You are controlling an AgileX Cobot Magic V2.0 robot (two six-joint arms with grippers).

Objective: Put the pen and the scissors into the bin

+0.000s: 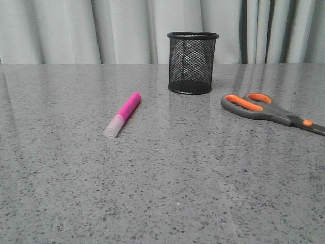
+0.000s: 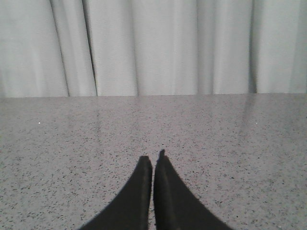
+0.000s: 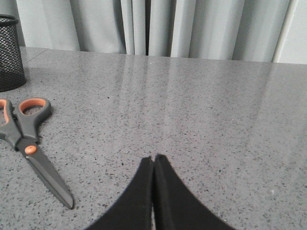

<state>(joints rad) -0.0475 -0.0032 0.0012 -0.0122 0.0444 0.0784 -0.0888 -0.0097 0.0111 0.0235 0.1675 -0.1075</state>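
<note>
The magenta pen [image 1: 123,114] with a whitish cap lies flat on the grey table, left of centre. The black mesh bin [image 1: 192,62] stands upright behind it, near the middle. The scissors [image 1: 269,111] lie flat at the right, handles toward the bin. They also show in the right wrist view [image 3: 29,147], with the bin [image 3: 9,52] at that frame's edge. My left gripper [image 2: 153,158] is shut and empty over bare table. My right gripper [image 3: 154,159] is shut and empty, with the scissors' blade tip a short way to one side. Neither gripper shows in the front view.
The speckled grey table [image 1: 162,183] runs back to pale curtains [image 1: 101,30]. Nothing else lies on the table in view.
</note>
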